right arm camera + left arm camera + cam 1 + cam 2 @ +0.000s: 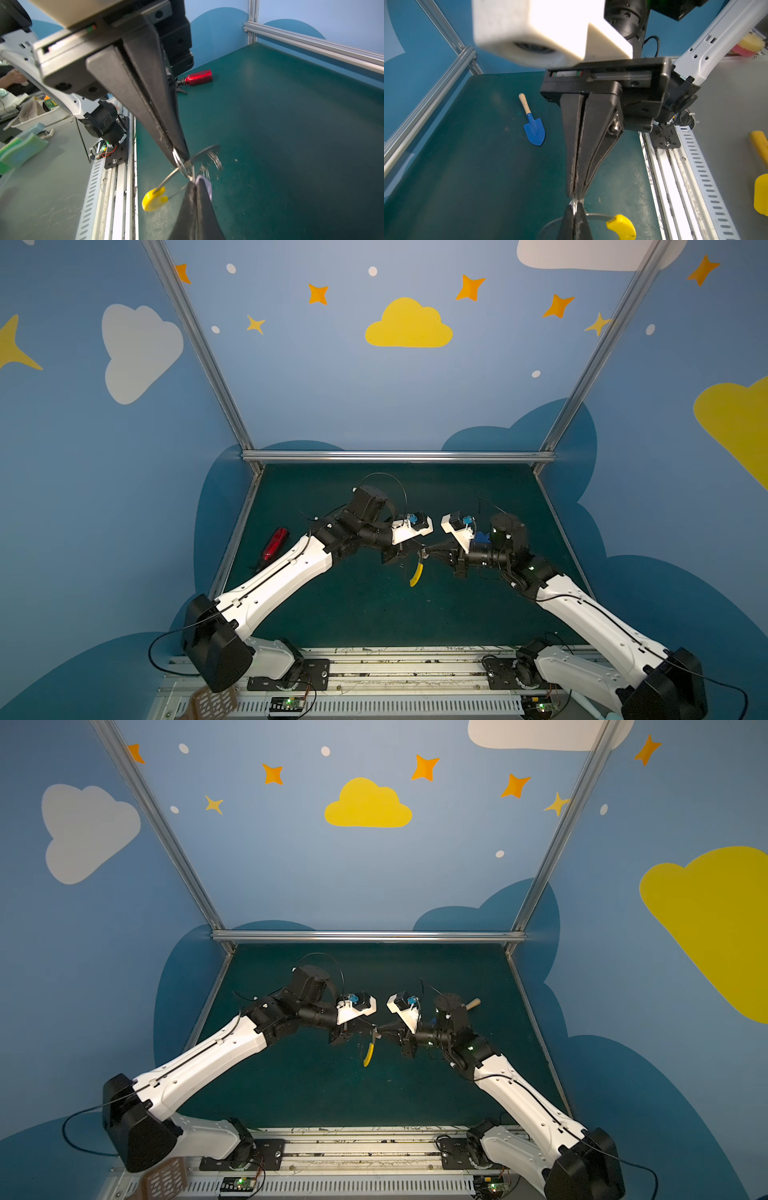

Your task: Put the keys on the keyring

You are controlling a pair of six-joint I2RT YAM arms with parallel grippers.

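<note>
Nearest, across the front edge, runs the metal rail point(395, 664) that carries both arm bases, and a brown perforated paddle point(210, 701) pokes in at the left front corner. On the left of the dark green tabletop point(353, 614) a red metallic bottle point(274, 545) lies on its side, beyond the left arm's white forearm.

Both arms reach inward, and their tips meet over the middle of the tabletop. The left hand point(180, 160) is clenched, its tips pinching the thin grey rim of the keyring point(417, 574). The keyring hangs down from that grip with its yellow-covered arc lowest.

Tip to tip with it, the right hand point(576, 194) is clenched too. It grasps the keys point(207, 184) by the white tag, whose edge shows beside one finger. A small silver loop point(576, 202) bridges the narrow gap between the two hands; whether it encircles the hoop I cannot tell. Silver bits beside the tag are blurred in the right wrist view.

Farthest right, the blue toy shovel point(534, 129) lies flat on the tabletop behind the right arm, well apart from the hands.
</note>
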